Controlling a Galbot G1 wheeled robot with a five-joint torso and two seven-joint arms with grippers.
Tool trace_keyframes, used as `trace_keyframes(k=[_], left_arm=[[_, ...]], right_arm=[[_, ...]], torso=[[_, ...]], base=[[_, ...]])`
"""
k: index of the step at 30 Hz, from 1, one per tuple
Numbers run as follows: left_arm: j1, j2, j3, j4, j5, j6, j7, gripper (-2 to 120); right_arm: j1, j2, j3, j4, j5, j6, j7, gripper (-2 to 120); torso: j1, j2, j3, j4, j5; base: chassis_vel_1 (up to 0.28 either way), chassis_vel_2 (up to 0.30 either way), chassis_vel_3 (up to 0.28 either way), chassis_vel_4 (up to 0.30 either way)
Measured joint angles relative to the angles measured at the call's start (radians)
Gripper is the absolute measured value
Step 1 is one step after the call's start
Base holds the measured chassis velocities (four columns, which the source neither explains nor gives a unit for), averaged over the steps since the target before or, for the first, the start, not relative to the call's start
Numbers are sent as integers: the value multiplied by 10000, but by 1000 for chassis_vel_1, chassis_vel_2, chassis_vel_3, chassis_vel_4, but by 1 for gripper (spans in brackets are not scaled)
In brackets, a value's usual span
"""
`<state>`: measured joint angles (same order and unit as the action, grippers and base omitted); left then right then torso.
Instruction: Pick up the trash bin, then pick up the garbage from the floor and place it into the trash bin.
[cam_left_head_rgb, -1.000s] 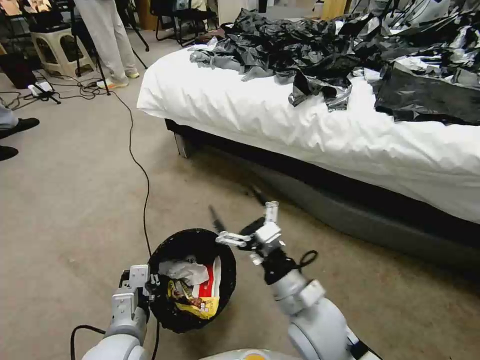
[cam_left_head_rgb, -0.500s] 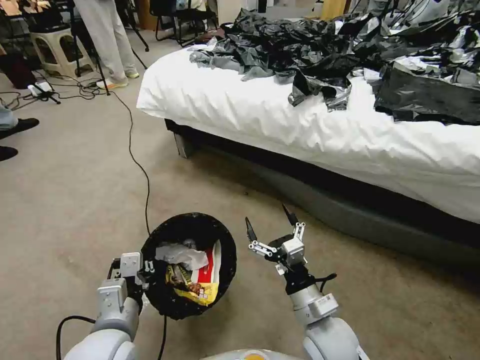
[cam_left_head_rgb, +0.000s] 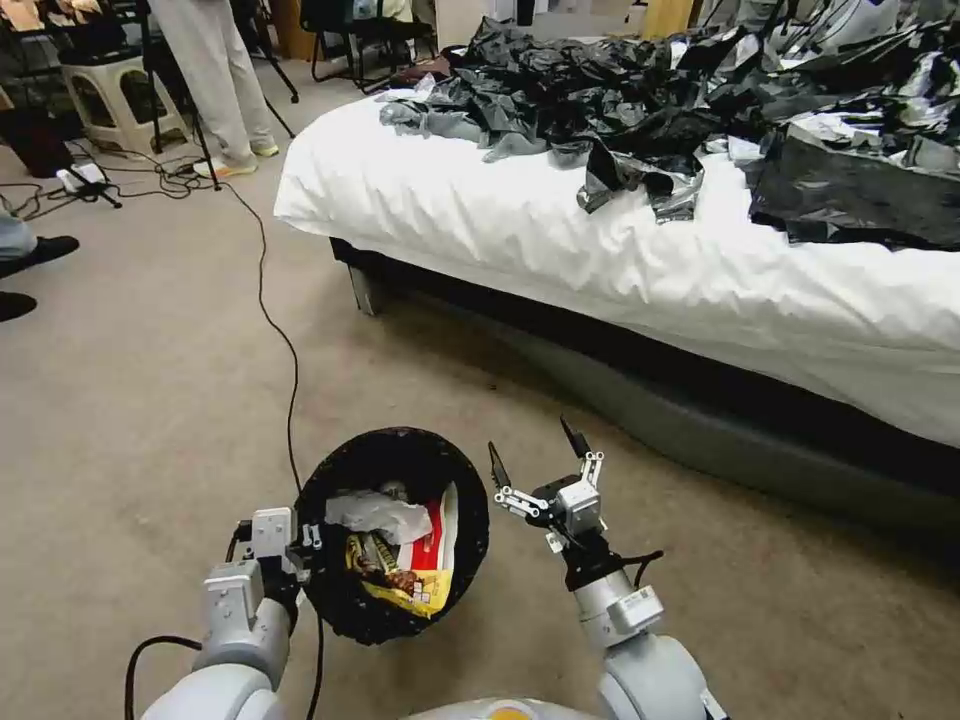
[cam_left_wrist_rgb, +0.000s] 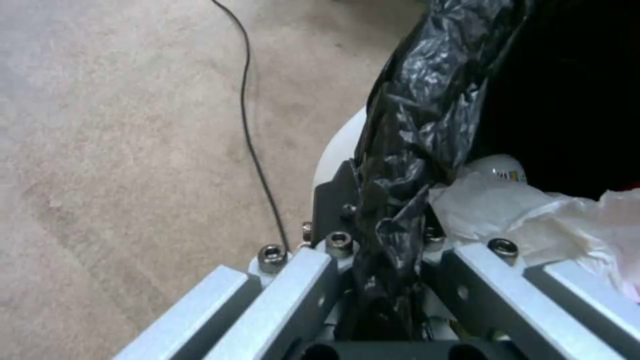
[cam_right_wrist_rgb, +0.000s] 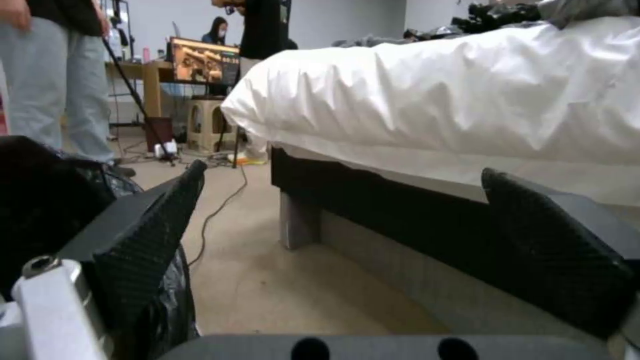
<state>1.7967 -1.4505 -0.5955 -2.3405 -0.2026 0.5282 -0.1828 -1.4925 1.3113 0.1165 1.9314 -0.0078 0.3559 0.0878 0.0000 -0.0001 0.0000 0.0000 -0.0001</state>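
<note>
A: Head view first. Our left gripper (cam_left_head_rgb: 300, 550) pinches the rim of the trash bin (cam_left_head_rgb: 395, 545), jaws clamped on the black liner, so the bin hangs off the floor with its mouth up towards us, probably to catch drops.

B: Contents?

A: Garbage inside: crumpled white tissue (cam_left_head_rgb: 378, 515), yellow snack wrapper (cam_left_head_rgb: 400, 590), red-and-white carton (cam_left_head_rgb: 430, 545). Our right gripper (cam_left_head_rgb: 535, 455) sits just beside the bin rim, fingers spread wide, holding nothing.

B: Floor?

A: Beige carpet (cam_left_head_rgb: 150, 400), 1 black cable (cam_left_head_rgb: 275, 330) running across it. Bed with white sheet (cam_left_head_rgb: 560, 250) on our right, black plastic bags (cam_left_head_rgb: 700, 110) heaped on top. No loose litter that we can spot.

B: Left wrist view?

A: Liner (cam_left_wrist_rgb: 413, 125) bunched between our fingers (cam_left_wrist_rgb: 333, 220), white bin wall (cam_left_wrist_rgb: 340, 150) showing behind; tissue (cam_left_wrist_rgb: 533, 210) inside.

B: Right wrist view?

A: 2 black pads (cam_right_wrist_rgb: 153, 225) wide apart, nothing between; bed frame (cam_right_wrist_rgb: 400, 205) ahead, bin liner (cam_right_wrist_rgb: 47, 195) just beside 1 pad.
</note>
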Motion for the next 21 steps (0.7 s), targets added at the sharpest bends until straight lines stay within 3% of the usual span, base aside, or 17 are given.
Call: trace_keyframes(k=[9,21], left_arm=[[-21,1,-97,-86,-93,1,9,0],[-81,41,-245,-126,-202,37,10,0]], right_arm=[[-6,11,-11,-110,-65,23,0,100],[64,51,-23,-55,-75,-3,3,100]], torso=[[0,0,0,0,1],[0,0,0,0,1]], base=[[23,29,24,24],[95,90,89,86]])
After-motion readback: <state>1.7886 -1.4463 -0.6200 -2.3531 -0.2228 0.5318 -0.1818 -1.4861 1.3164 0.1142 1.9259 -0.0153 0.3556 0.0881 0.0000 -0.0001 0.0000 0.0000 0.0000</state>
